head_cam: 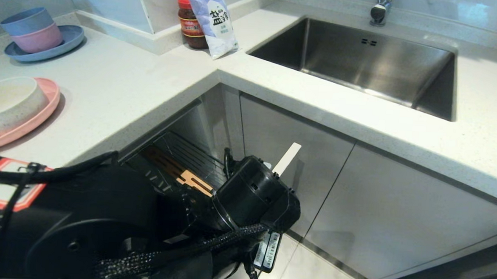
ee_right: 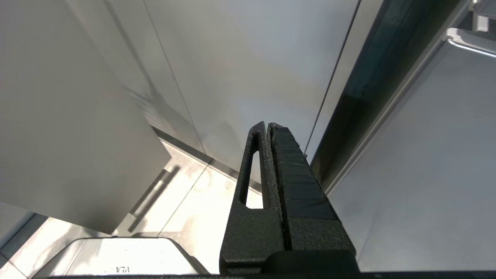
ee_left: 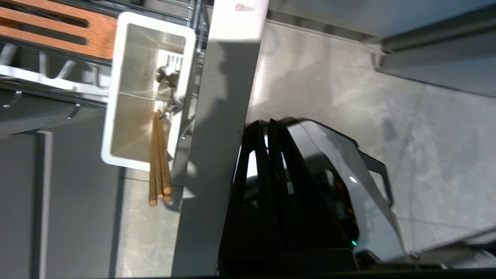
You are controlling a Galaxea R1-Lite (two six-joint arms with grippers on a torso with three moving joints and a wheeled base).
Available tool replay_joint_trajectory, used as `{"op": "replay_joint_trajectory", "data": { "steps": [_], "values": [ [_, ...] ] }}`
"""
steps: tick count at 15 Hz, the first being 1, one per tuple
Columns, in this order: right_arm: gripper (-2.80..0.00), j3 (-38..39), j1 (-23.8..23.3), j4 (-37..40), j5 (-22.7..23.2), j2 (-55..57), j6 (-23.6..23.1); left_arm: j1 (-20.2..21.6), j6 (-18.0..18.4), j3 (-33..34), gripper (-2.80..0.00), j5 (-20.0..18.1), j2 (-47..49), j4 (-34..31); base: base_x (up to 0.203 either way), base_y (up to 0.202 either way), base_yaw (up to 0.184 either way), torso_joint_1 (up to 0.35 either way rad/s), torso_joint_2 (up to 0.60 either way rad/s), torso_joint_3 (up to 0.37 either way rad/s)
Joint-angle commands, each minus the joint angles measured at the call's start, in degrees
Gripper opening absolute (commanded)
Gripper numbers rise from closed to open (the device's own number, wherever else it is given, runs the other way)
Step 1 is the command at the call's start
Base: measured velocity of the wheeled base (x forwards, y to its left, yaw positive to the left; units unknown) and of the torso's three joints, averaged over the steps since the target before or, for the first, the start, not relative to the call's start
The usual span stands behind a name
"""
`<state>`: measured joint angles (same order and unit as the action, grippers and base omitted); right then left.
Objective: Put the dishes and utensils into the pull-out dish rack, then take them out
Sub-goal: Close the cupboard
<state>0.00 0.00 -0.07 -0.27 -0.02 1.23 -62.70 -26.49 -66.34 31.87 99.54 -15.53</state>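
Left wrist view: the wooden chopsticks (ee_left: 159,162) stand in the white cutlery cup (ee_left: 116,97) of the pull-out dish rack (ee_left: 50,79), their ends projecting past the cup's rim. A metal item, probably the fork (ee_left: 167,75), lies deeper in the cup. The left gripper (ee_left: 267,126) is closed and empty, beside the cup across the grey front panel (ee_left: 221,116). The off-white bowl (head_cam: 8,101) rests on the pink plate (head_cam: 41,111) on the countertop (head_cam: 119,90) above the rack, not yet loaded. The right gripper (ee_right: 267,128) is closed, parked.
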Motion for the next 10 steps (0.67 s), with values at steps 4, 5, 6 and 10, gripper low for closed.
{"op": "replay_joint_trajectory", "data": {
  "steps": [4, 5, 6, 10],
  "values": [
    [-2.80, 0.09, 0.00, -0.01, 0.00, -0.15, 0.00, 2.87, 1.45, -0.02, -2.80, 4.87, -0.06, -0.03, 0.000, 0.000, 0.000, 0.000, 0.00, 0.000],
    [-2.80, 0.09, 0.00, -0.01, 0.00, -0.15, 0.00, 3.53, 2.28, -0.02, -2.80, 5.70, -0.21, -0.03, 0.000, 0.000, 0.000, 0.000, 0.00, 0.000],
    [-2.80, 0.09, 0.00, -0.01, 0.00, -0.15, 0.00, 4.54, 2.82, -0.02, -2.80, 6.50, -0.23, -0.03, 0.000, 0.000, 0.000, 0.000, 0.00, 0.000],
    [-2.80, 0.09, 0.00, -0.01, 0.00, -0.15, 0.00, 8.25, 4.71, 0.07, -2.80, 8.46, -0.15, -0.03, 0.000, 0.000, 0.000, 0.000, 0.00, 0.000]
  ]
}}
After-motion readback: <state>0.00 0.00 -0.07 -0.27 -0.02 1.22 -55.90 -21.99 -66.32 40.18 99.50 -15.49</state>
